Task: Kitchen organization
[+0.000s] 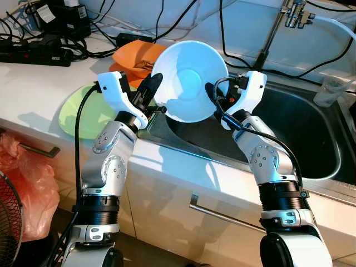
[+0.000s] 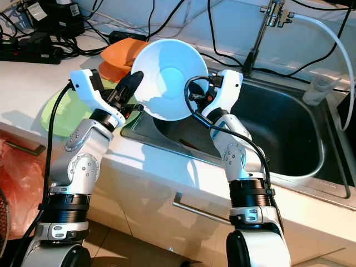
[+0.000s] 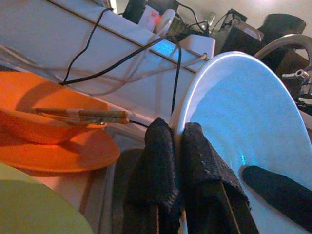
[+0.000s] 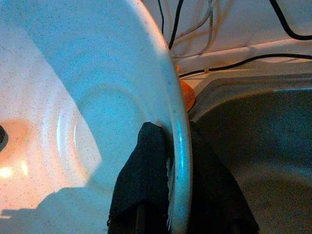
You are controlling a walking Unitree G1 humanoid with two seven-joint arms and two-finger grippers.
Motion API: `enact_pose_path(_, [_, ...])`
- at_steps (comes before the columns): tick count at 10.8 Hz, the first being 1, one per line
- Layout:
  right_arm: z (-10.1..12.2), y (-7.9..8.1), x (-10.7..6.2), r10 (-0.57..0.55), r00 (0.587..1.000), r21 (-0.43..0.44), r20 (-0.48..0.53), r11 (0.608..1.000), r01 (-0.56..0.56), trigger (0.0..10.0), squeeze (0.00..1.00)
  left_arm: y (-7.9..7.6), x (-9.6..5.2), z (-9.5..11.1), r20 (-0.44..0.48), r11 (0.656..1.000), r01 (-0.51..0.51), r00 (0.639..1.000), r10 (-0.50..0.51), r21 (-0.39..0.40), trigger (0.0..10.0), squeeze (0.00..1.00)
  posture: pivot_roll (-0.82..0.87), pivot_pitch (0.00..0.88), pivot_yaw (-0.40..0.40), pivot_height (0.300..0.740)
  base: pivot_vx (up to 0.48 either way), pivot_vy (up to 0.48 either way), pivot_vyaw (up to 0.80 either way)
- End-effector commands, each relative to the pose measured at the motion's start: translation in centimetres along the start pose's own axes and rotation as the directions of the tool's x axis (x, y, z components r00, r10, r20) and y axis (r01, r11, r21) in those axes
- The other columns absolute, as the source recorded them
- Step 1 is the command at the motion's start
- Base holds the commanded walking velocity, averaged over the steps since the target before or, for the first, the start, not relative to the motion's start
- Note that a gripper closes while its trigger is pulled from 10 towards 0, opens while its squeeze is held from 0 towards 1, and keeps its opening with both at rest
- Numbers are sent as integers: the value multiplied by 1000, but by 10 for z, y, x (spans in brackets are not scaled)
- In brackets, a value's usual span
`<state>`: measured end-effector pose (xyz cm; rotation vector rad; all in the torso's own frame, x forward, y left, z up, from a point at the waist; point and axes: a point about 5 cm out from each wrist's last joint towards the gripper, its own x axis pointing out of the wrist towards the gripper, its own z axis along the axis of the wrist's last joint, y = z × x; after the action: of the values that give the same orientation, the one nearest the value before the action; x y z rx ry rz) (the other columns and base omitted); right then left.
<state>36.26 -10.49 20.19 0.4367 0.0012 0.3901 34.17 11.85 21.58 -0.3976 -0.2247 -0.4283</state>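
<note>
Leftmost in the head views, low on the counter, lies one flat round lime-green plate [image 1: 83, 114], and just behind it, toward the upper middle, one orange plastic bowl [image 1: 139, 55] sits on an orange plate [image 3: 58, 151]; a thin brownish stick [image 3: 80, 115] rests across that bowl's rim. One large white round bowl [image 1: 189, 80] hangs tilted in the centre of the frame, its hollow facing the camera, above the near left corner of the single stainless steel sink [image 1: 311, 139]. Two grippers carry it. The left gripper [image 1: 149, 94] pinches the bowl's left rim, its two black fingers [image 3: 161, 180] drawn close together with the thin rim between them. The right gripper [image 1: 214, 100] clamps the right rim likewise, one finger [image 4: 141, 180] inside the bowl, the other behind the wall. At the upper right stands one chrome tap [image 1: 292, 14], with a clear plastic cup [image 1: 328, 92] at the right edge.
</note>
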Motion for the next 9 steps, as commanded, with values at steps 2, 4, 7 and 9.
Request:
enact_pose_path(2, [-8, -15, -4, -78, 996, -9, -54, 997, 77, 0, 0, -13, 5, 14, 55, 997, 75, 996, -75, 4, 10000, 0, -30, 26, -79, 740, 0, 0, 0])
enact_pose_path(4, [-8, -15, -4, -81, 995, -6, -52, 997, 81, 78, 0, -14, 6, 13, 51, 997, 78, 996, -78, -5, 10000, 1000, -31, 24, -80, 740, 0, 0, 0])
enact_pose_path(7, [-7, -17, -4, -88, 995, -4, -51, 996, 88, 2784, 0, -15, 6, 11, 45, 996, 90, 995, -89, -27, 10000, 1000, -31, 23, -82, 740, 0, 0, 0])
enact_pose_path(9, [-8, -17, -4, -93, 994, -5, -53, 996, 93, 3804, 0, -16, 5, 12, 47, 995, 93, 995, -92, -28, 10000, 1000, -32, 23, -81, 740, 0, 0, 0])
